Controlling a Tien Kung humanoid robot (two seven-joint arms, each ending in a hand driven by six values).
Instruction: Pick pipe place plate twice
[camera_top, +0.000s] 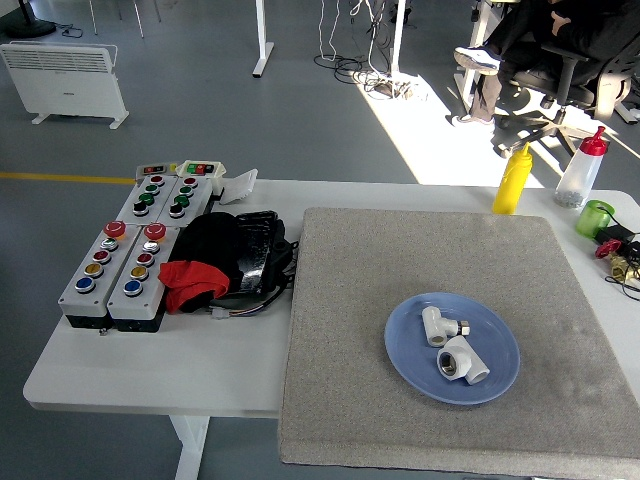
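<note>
Both white pipe fittings — one (440, 325) and the other (459, 361) — lie side by side on the blue plate (410, 365), on the surface's grey mat (350, 300). Neither robot hand of mine shows, so I cannot tell their state.

No part of the robot's body shows in the head view. The only body visible is a seated person (540, 40) at the top right, cut by the picture's edge: dark clothing on the upper part, grey-brown trousers on the legs, and a light-coloured shoe (477, 60) with a darker sole.
</note>
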